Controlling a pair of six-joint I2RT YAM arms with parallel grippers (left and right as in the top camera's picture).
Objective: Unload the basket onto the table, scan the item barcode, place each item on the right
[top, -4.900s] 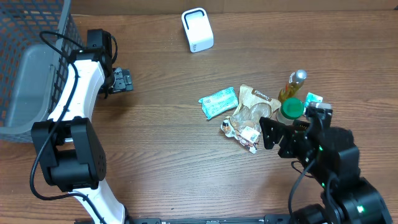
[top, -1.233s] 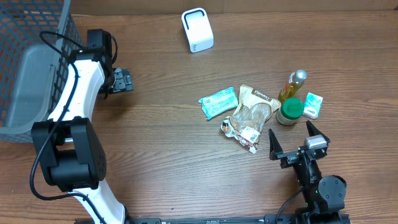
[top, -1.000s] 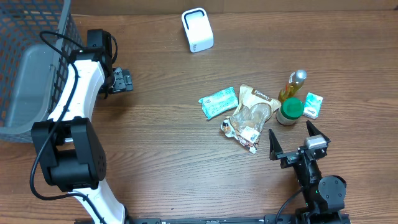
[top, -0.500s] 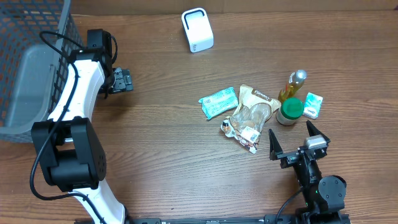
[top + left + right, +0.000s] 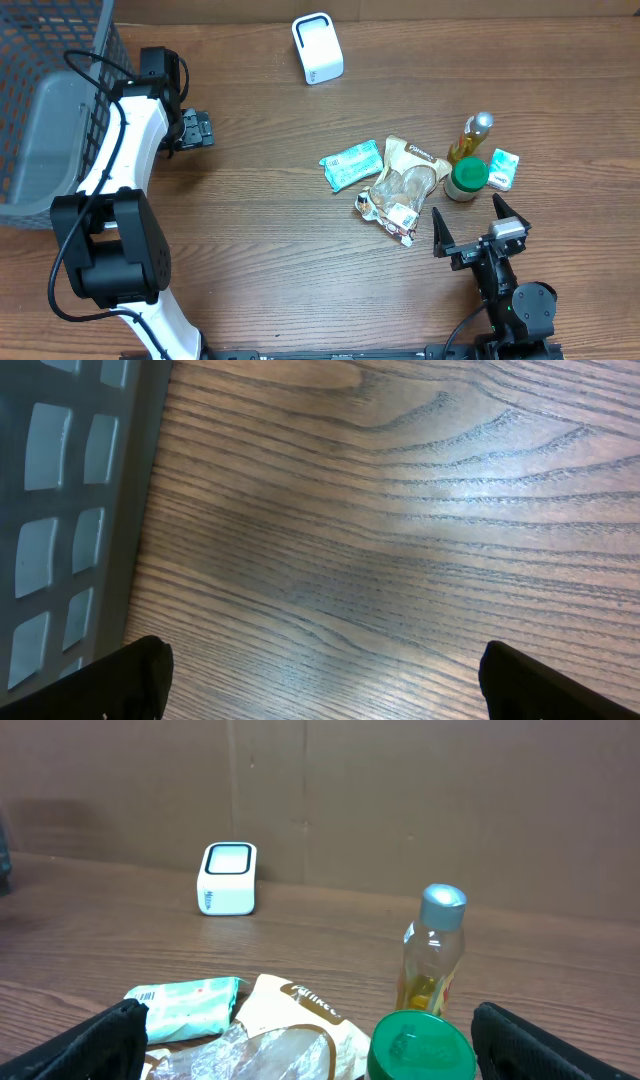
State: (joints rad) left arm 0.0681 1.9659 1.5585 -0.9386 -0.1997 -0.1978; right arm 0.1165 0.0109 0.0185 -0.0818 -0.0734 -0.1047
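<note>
A white barcode scanner (image 5: 317,47) (image 5: 228,877) stands at the back of the table. Several items lie in a cluster at the right. They are a green packet (image 5: 352,163) (image 5: 185,995), a beige snack bag (image 5: 403,180) (image 5: 290,1020), a green-lidded jar (image 5: 467,177) (image 5: 420,1045), a silver-capped bottle (image 5: 472,138) (image 5: 433,955) and a small green-white packet (image 5: 503,168). My right gripper (image 5: 466,207) (image 5: 320,1055) is open just in front of the cluster and holds nothing. My left gripper (image 5: 195,129) (image 5: 340,690) is open over bare wood at the far left.
A grey mesh basket (image 5: 50,110) (image 5: 70,510) stands at the left edge, right beside the left gripper. A brown wall runs behind the scanner. Bare wooden tabletop (image 5: 260,240) stretches between the two arms.
Compared with the oldest frame, my right arm has drawn back from over the jar toward the front edge. Over the last second nothing has moved.
</note>
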